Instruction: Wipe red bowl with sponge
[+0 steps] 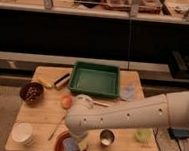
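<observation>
The red bowl (61,148) sits at the table's front edge, left of centre, partly cut off by the bottom of the camera view. The grey-blue sponge (71,146) is inside it. My gripper (75,141) points down into the bowl from the end of the white arm (129,113), which reaches in from the right. The gripper is shut on the sponge and holds it against the bowl's inside. The arm's wrist hides the bowl's far rim.
On the wooden table (44,113): a green tray (95,80) at the back, a maroon bowl of brown bits (32,92) on the left, a white bowl (22,132) front left, a metal cup (106,137), an orange fruit (66,102), a dark bar (62,79) and a green item (143,135).
</observation>
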Robot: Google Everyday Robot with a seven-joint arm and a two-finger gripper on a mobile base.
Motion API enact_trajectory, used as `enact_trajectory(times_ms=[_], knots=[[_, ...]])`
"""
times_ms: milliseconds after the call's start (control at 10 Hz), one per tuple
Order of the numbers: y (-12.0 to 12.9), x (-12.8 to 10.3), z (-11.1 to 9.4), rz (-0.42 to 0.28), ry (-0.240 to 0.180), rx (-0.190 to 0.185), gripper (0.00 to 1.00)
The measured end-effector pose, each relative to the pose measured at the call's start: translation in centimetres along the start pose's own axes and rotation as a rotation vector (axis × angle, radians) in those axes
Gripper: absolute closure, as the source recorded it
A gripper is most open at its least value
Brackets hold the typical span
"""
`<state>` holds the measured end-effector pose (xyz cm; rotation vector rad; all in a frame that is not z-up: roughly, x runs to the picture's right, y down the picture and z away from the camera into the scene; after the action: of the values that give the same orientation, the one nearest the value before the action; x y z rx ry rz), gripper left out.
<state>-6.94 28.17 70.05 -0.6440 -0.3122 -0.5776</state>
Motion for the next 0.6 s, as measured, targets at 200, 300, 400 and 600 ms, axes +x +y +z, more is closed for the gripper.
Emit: enact_trajectory(times_ms=[200,300,400,600], knots=[[-1.2,-1.2,-0.6,-0.031,-0.001,0.019,0.82],[-1.9,-2.2,-0.8,-0.058,-0.008,0.022,0.82],[-2.0,-2.7,-0.7,-0.075,-0.018,0.021,0.82],[-1.5,-4.2,-0.3,-0.115,-0.054,0.003,0.82]])
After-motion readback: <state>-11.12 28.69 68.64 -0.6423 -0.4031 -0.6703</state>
